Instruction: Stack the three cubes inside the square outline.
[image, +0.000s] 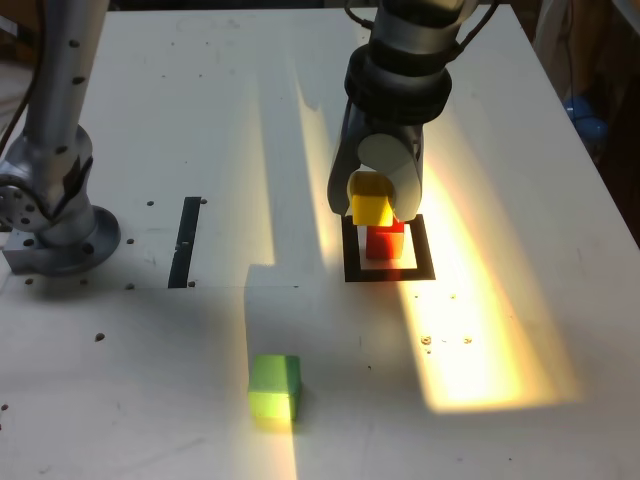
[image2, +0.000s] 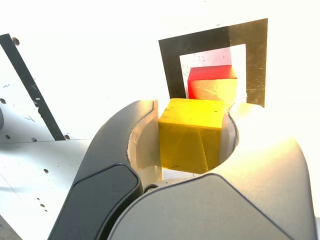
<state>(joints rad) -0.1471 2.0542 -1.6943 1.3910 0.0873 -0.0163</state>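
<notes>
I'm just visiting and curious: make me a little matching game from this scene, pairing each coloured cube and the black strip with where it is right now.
Things:
1. yellow cube
2. red cube
3. green cube
4. black strip

Places:
A. alone on the table, nearest the exterior camera
B. inside the square outline
C. held in the pincer
D. flat, near the arm's base

Pairs: 1-C, 2-B, 3-A, 4-D

In the exterior view the tool (image: 378, 195) and the yellow cube (image: 371, 209) it grips cover the far side of the square outline (image: 390, 273) and the top of the red cube (image: 385, 241), so whether the two cubes touch cannot be told. The arm runs off the top edge. In the wrist view glare washes out the desk (image2: 100, 60), and the tool's lower body is cut by the frame; the green cube (image: 274, 387) falls outside it
</notes>
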